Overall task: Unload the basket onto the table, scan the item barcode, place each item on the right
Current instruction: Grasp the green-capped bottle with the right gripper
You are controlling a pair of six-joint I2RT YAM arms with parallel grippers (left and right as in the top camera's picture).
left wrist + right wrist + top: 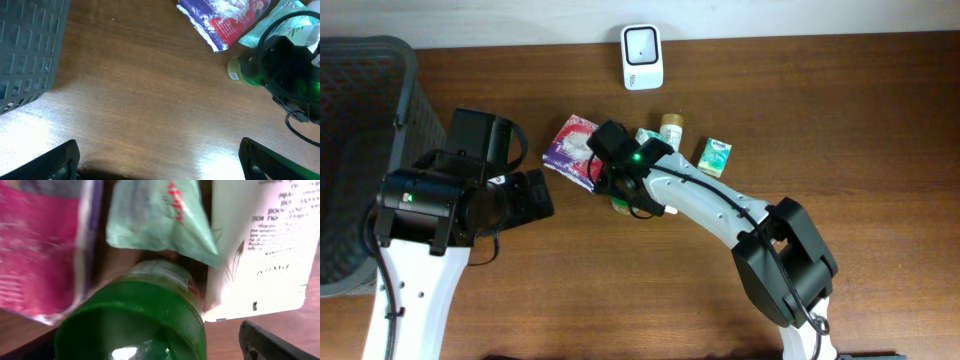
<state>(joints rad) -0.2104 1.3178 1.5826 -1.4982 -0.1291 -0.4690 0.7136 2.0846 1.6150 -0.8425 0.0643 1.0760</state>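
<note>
Wide open at the right gripper [150, 342], straddling the cap end of the green bottle [243, 70] near the middle of the table [880, 120]; cannot tell whether touching it. Hemmed in there by a purple-pink packet [575, 148], a mint-green pouch [160, 220] and a white printed pack [265, 245]. Equally wide at the left gripper [157, 157], holding nothing, over bare wood between the bottle and the dark basket [360, 110] at the left edge. Toward the far edge: a small jar [671, 127], a green box [714, 157], then the white scanner [642, 57], well apart from the bottle.

Brown wooden table [880, 120]; pale strip [800, 15] beyond it, possibly wall.
</note>
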